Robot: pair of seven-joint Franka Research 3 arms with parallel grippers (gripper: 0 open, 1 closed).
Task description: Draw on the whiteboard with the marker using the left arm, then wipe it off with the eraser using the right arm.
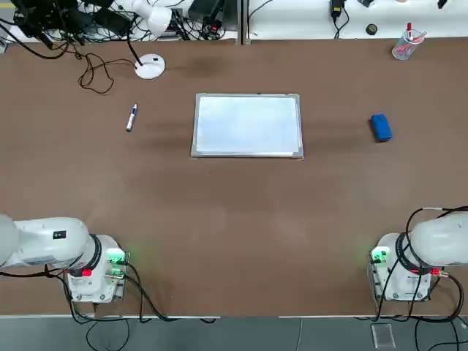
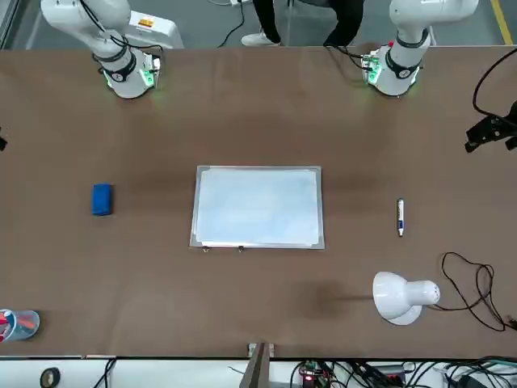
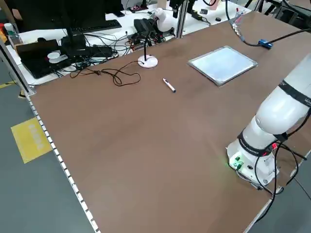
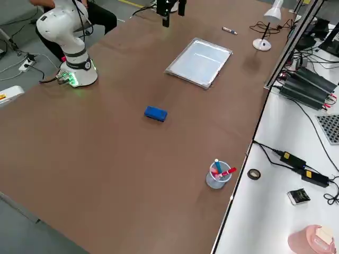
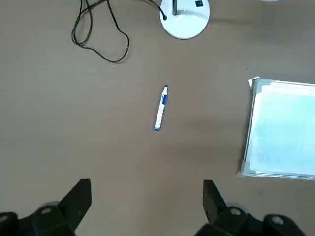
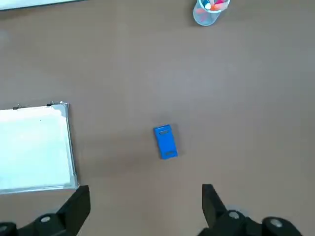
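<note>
Marker (image 1: 131,118) and eraser (image 1: 380,126) lie flat on the table (image 1: 234,212), one on each side of the whiteboard (image 1: 248,125) and well apart from it — marker on my left, eraser on my right. The board looks blank; that fits a board never drawn on and one wiped clean, so I can't say which.

My left claw (image 5: 146,204) hangs high over the marker with its fingers spread wide, holding nothing. My right claw (image 6: 145,209) hangs just as wide and bare above the eraser.

I'd guess the marker is light, stiff and smooth, so it could roll — best pinched across its middle. The eraser looks light and a bit soft; squeeze its two long sides.

My wrist views show my fingers. The right side view shows a cup of pens (image 4: 217,175) past the eraser.
</note>
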